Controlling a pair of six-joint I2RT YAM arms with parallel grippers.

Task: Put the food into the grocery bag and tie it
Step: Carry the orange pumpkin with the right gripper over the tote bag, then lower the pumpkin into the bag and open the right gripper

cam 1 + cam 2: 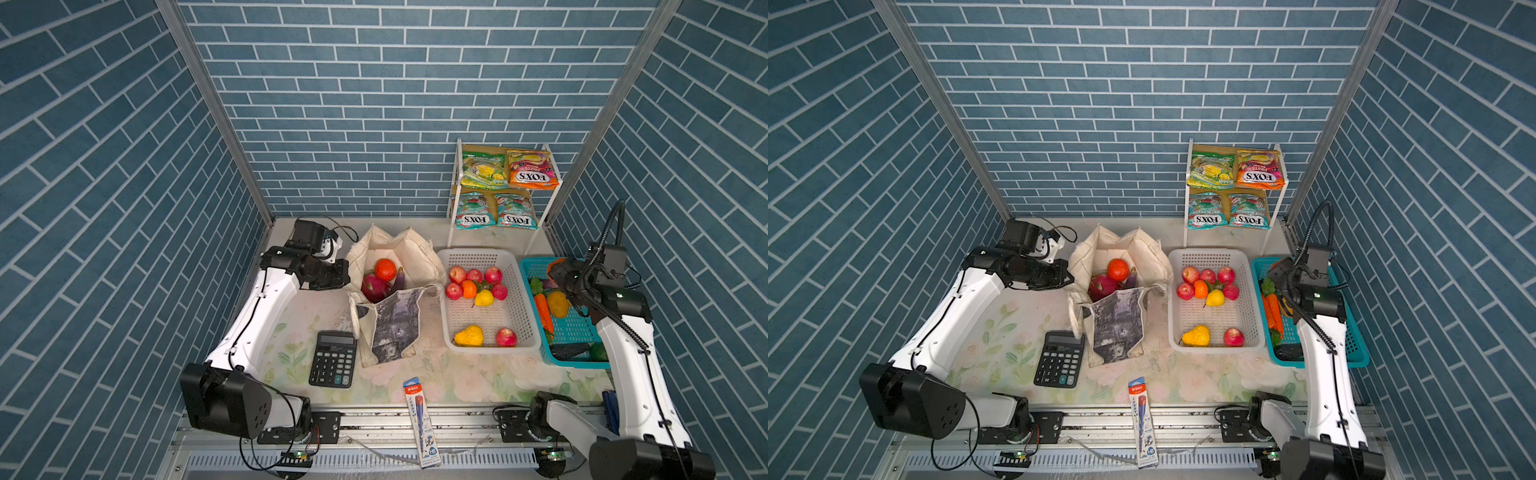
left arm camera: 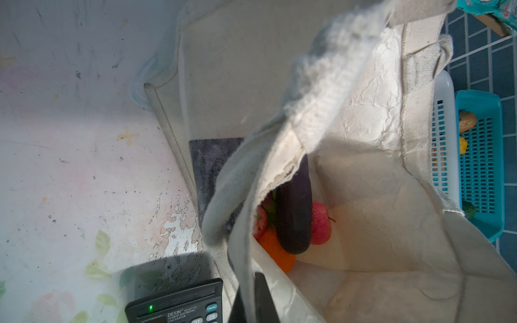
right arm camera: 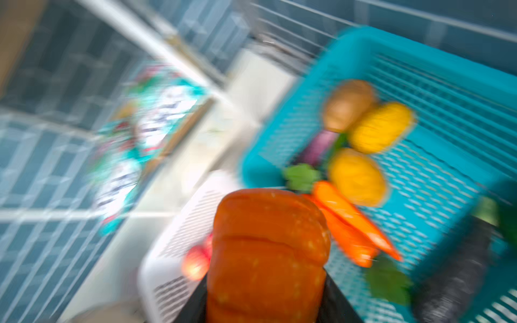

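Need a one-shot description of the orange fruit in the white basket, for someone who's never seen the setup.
Find the white basket between the canvas bag and the teal basket. In its far cluster the orange sits among red apples beside a yellow fruit. It is the only orange-coloured piece there.
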